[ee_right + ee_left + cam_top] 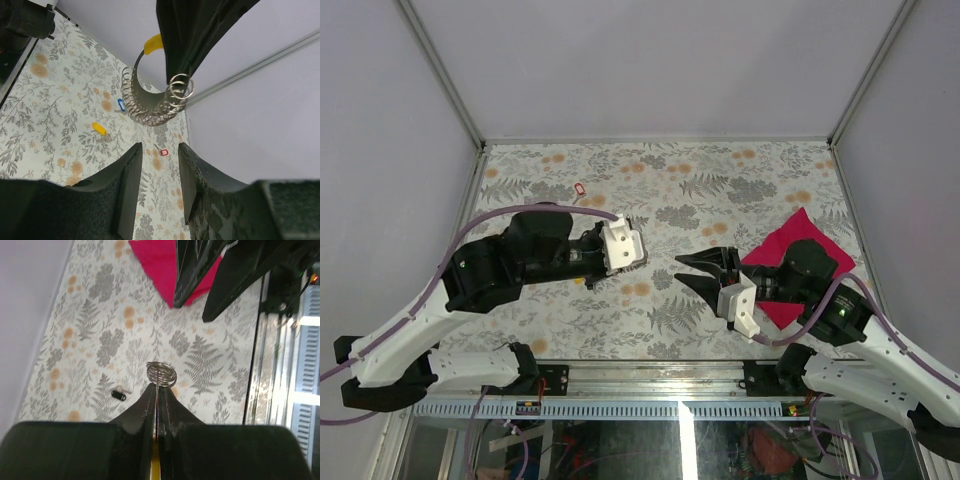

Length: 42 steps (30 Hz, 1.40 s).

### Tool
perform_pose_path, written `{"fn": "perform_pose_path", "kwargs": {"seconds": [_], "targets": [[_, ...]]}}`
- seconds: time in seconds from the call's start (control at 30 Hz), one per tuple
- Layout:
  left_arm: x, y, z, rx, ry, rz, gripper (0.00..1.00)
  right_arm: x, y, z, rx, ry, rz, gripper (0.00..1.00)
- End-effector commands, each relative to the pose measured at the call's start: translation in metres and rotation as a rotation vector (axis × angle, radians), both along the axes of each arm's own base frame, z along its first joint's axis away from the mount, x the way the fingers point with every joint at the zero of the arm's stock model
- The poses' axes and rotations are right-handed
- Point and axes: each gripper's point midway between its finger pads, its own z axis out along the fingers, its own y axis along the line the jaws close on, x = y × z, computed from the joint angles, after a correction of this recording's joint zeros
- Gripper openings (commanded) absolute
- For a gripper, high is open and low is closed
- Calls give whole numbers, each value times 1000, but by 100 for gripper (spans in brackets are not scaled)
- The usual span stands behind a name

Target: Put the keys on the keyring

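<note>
My left gripper (157, 387) is shut on the keyring (161, 374), whose silvery loop sticks out past the fingertips, with its yellow piece showing between the jaws. In the right wrist view the keyring (150, 111) hangs from the left gripper, strung with several small rings, and its yellow piece (152, 44) is at the top. My right gripper (160, 147) is open and empty, facing the keyring from a short way off. A black key (118, 394), a yellow key (99, 128), a blue key (121, 105) and a red key (163, 152) lie on the table.
A magenta cloth (790, 258) lies on the floral tablecloth under the right arm. The red key (580, 189) is toward the back of the table, left of centre. Grey walls enclose three sides, and a metal rail (650, 378) runs along the near edge.
</note>
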Motion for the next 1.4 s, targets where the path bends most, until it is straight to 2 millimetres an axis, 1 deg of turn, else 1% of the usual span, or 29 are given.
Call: {"fn": "perform_pose_path", "kwargs": {"seconds": [0.0, 0.07, 0.23, 0.33, 0.63, 0.8, 0.9, 1.07, 1.23, 1.37], "targets": [[13, 21, -8, 138, -91, 84, 0, 2, 0, 27, 81, -79, -12, 41], [8, 17, -1, 98, -91, 56, 0, 3, 1, 34, 105, -96, -12, 41], [1, 13, 6, 21, -86, 29, 0, 4, 6, 52, 142, -164, -2, 40], [-6, 9, 11, -35, -76, 7, 0, 3, 9, 67, 168, -209, 17, 39], [-25, 8, 32, -197, -40, -43, 0, 0, 30, 100, 203, -285, 107, 39], [-31, 7, 41, -287, -4, -43, 0, -9, 38, 112, 211, -299, 172, 39], [-33, 7, 44, -335, 31, -28, 0, -14, 42, 113, 203, -295, 203, 39], [-37, 6, 47, -410, 80, -19, 0, -22, 44, 104, 170, -263, 249, 40], [-40, 6, 49, -441, 106, -24, 0, -24, 44, 91, 123, -226, 261, 40], [-42, 5, 51, -445, 111, -32, 0, -24, 44, 88, 115, -219, 262, 40]]}}
